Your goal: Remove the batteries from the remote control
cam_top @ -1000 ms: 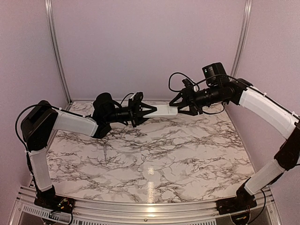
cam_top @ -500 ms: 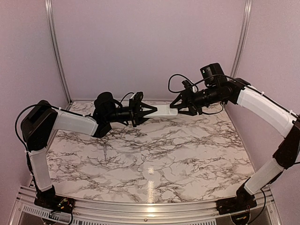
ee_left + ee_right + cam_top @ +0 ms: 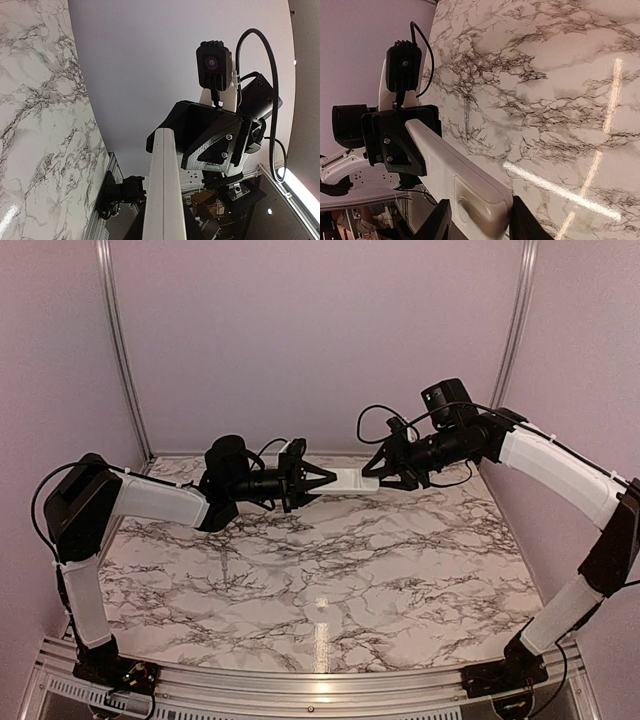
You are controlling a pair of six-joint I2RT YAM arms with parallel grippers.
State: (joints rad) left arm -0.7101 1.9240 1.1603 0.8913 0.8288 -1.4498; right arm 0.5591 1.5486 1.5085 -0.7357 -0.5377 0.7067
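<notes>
White remote control (image 3: pixel 347 478) hangs in the air over the marble table (image 3: pixel 330 570). The left gripper (image 3: pixel 322 479) clenches one end. The right gripper (image 3: pixel 370 477) hugs the other end; I cannot tell if it squeezes. The cover (image 3: pixel 466 200) looks shut, with the batteries hidden inside. Next, push it off.

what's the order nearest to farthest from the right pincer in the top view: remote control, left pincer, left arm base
1. remote control, in the right pincer
2. left pincer, gripping the remote's other end
3. left arm base, near left corner
</notes>
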